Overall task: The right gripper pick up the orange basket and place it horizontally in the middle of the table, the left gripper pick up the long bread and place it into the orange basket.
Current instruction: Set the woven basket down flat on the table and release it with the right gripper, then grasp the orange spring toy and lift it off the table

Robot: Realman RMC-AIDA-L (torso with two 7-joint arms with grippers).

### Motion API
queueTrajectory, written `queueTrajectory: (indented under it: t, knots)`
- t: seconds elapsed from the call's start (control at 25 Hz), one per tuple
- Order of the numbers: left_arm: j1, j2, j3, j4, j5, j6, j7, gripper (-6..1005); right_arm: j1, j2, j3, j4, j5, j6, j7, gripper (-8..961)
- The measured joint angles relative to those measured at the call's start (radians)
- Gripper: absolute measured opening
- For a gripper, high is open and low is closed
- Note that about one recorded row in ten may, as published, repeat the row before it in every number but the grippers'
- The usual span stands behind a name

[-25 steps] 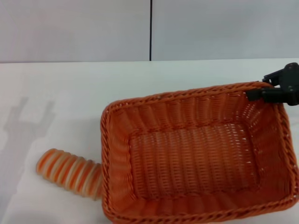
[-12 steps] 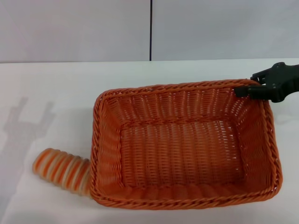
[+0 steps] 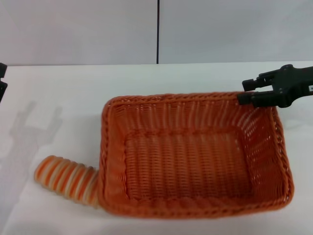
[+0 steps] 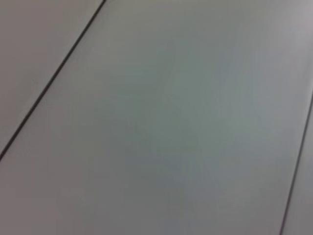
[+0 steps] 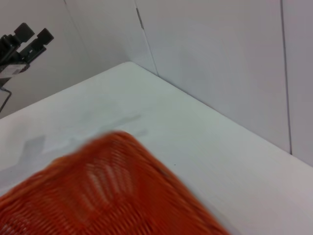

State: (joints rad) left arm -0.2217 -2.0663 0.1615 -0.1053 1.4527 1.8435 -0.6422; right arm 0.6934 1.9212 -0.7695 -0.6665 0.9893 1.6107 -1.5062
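The orange basket (image 3: 195,156) lies lengthwise across the middle of the white table (image 3: 63,93), open side up. In the right wrist view the basket (image 5: 107,191) fills the lower part. My right gripper (image 3: 248,92) is at the basket's far right corner, opening around the braided rim. The long bread (image 3: 66,178), striped cream and orange, lies on the table at the front left; its right end touches the basket's left wall. My left gripper (image 3: 1,81) barely shows at the left edge of the head view. The right wrist view has the left gripper (image 5: 34,35) raised above the table, open and holding nothing.
A grey wall with a dark vertical seam (image 3: 158,32) stands behind the table's far edge. The left arm's shadow (image 3: 29,132) falls on the table left of the basket. The left wrist view holds only grey wall panels.
The basket has swung level and shifted left, and its front side has dropped back. My right gripper moved left with the rim. The left gripper has come into view at the left edge.
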Motion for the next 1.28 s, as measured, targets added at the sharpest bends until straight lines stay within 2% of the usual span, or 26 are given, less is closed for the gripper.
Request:
queueTrajectory:
  t: [0.24, 0.44, 0.48, 0.52, 0.68, 0.8, 0.92, 1.04, 1.08, 1.24, 1.28]
  knots:
    - [-0.005, 0.002, 0.019, 0.015, 0.0, 0.002, -0.001, 740, -0.011, 0.014, 0.04, -0.004, 0.008, -0.017, -0.026, 488]
    - [-0.005, 0.002, 0.02, 0.021, 0.0, 0.0, -0.002, 667, -0.032, 0.029, 0.108, -0.017, 0.023, -0.016, -0.062, 488]
    - [-0.005, 0.003, 0.025, 0.029, 0.0, 0.0, -0.006, 653, -0.062, 0.042, 0.152, -0.036, 0.06, -0.016, -0.101, 488]
    - [-0.005, 0.003, 0.025, 0.029, 0.0, 0.0, -0.006, 653, -0.062, 0.042, 0.152, -0.036, 0.06, -0.016, -0.101, 488]
    - [-0.005, 0.005, 0.027, 0.056, 0.0, 0.0, -0.038, 653, -0.15, 0.067, 0.191, -0.076, 0.221, -0.021, -0.188, 488]
    - [-0.005, 0.005, 0.027, 0.077, 0.0, 0.0, -0.059, 654, -0.183, 0.073, 0.22, -0.076, 0.287, -0.026, -0.212, 488]
    - [-0.005, 0.005, 0.039, 0.149, 0.0, 0.004, -0.144, 654, -0.265, 0.098, 0.317, -0.031, 0.436, -0.023, -0.329, 488]
    - [-0.005, 0.005, 0.039, 0.149, 0.0, 0.004, -0.144, 657, -0.303, 0.108, 0.358, 0.015, 0.504, -0.023, -0.397, 488]
    - [-0.006, 0.007, 0.076, 0.243, 0.0, 0.006, -0.243, 658, -0.328, 0.112, 0.399, 0.064, 0.543, -0.025, -0.429, 488]
    - [0.007, 0.014, 0.172, 0.361, 0.0, 0.01, -0.359, 660, -0.354, 0.111, 0.441, 0.119, 0.555, -0.022, -0.439, 488]
    - [0.023, 0.022, 0.239, 0.455, 0.0, 0.012, -0.438, 661, -0.372, 0.111, 0.443, 0.128, 0.552, -0.023, -0.44, 488]
